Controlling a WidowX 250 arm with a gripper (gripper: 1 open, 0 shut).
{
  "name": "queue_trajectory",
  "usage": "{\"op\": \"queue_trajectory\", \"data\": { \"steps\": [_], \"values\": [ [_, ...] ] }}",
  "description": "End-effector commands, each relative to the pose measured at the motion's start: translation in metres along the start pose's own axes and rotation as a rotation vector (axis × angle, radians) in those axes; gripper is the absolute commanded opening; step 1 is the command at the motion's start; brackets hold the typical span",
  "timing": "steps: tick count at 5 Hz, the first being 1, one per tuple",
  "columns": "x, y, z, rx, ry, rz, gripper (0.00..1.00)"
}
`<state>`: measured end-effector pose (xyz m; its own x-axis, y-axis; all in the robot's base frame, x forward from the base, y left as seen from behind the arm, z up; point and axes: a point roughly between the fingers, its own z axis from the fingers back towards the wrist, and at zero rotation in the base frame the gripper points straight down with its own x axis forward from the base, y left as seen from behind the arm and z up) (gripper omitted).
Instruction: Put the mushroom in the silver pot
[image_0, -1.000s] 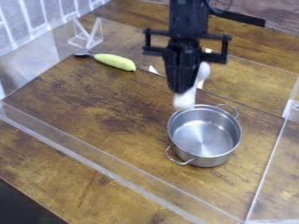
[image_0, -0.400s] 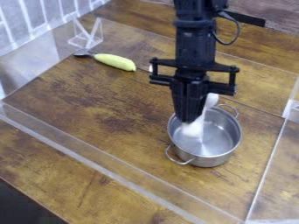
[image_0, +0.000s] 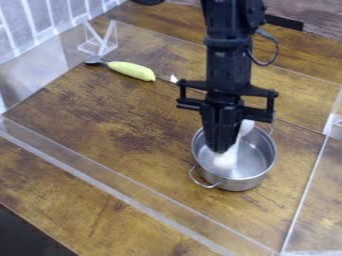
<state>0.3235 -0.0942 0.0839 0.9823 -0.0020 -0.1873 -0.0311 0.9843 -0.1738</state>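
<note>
The silver pot (image_0: 235, 164) stands on the wooden table at the centre right, its two loop handles showing. My gripper (image_0: 225, 146) reaches straight down into its mouth, fingers shut on the white mushroom (image_0: 230, 154), which shows as a pale shape at the fingertips inside the pot. Whether the mushroom touches the pot's bottom I cannot tell; the fingers hide part of it.
A utensil with a yellow-green handle lies at the back left, beside a clear plastic stand (image_0: 98, 42). A clear acrylic edge (image_0: 107, 180) runs along the table's front. Bare wood lies left of the pot.
My gripper has moved right and down with the mushroom, from above the pot's back rim into the pot.
</note>
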Motion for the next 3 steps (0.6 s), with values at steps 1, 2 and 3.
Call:
{"op": "queue_trajectory", "data": {
  "steps": [1,2,3],
  "values": [
    [0.0,-0.0078,0.005,0.001,-0.024,-0.022,1.0],
    [0.0029,-0.0073,-0.0003,0.006,-0.007,-0.016,1.0],
    [0.0057,-0.0072,-0.0022,0.011,-0.004,-0.016,0.0]
  ]
}}
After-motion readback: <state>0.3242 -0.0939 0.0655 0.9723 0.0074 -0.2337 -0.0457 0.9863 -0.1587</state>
